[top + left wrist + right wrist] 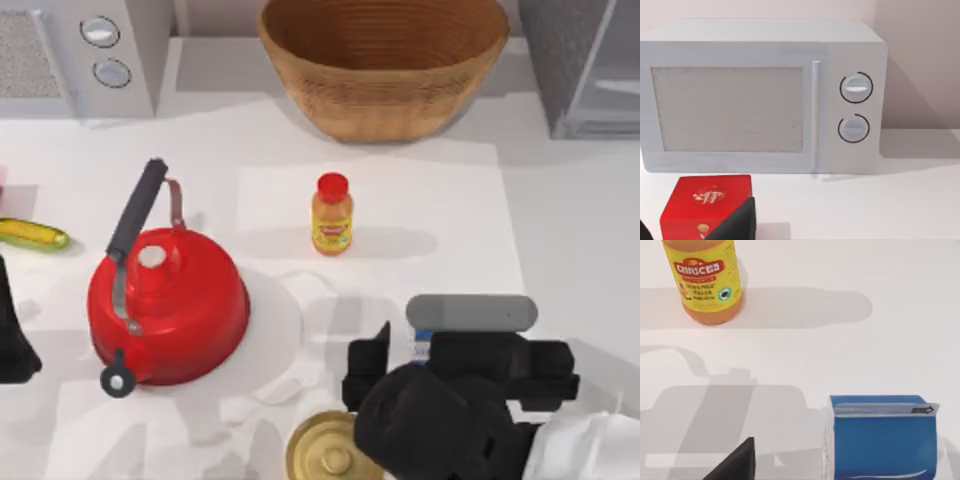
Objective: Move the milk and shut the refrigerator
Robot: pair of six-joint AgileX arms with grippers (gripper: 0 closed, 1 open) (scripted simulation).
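Milk (pixel 882 437) is standing right in front of my right gripper (pixel 425 350), at the near right part of the table (pixel 560 240); in the right wrist view its blue top is facing the camera, with the folded ridge running crosswise to the gripper's reach. From above, only a small blue and white sliver of the carton (pixel 421 345) is peeking out beside the black gripper body. Whether its long axis is standing upright or lying flat, I cannot tell. One dark fingertip (pixel 737 462) is showing beside the carton, apart from it, but I cannot tell whether the fingers are spread or pressed together, nor whether they are touching the carton.

Beyond the gripper, farther up the table, the orange juice bottle (pixel 332 214) is standing upright, well apart from the milk. Further still and off to the gripper's right, the refrigerator (pixel 585 65) is sitting at the far right corner with its pale interior showing. A wicker basket (pixel 385 65) is sitting at the far middle, a red kettle (pixel 165 300) well to the gripper's left, and a brass lid (pixel 330 455) just beside the gripper on the near side.

My left arm (pixel 12 340) is idling at the left edge, its wrist camera looking at the microwave (pixel 762 97) and a red box (pixel 705 205)
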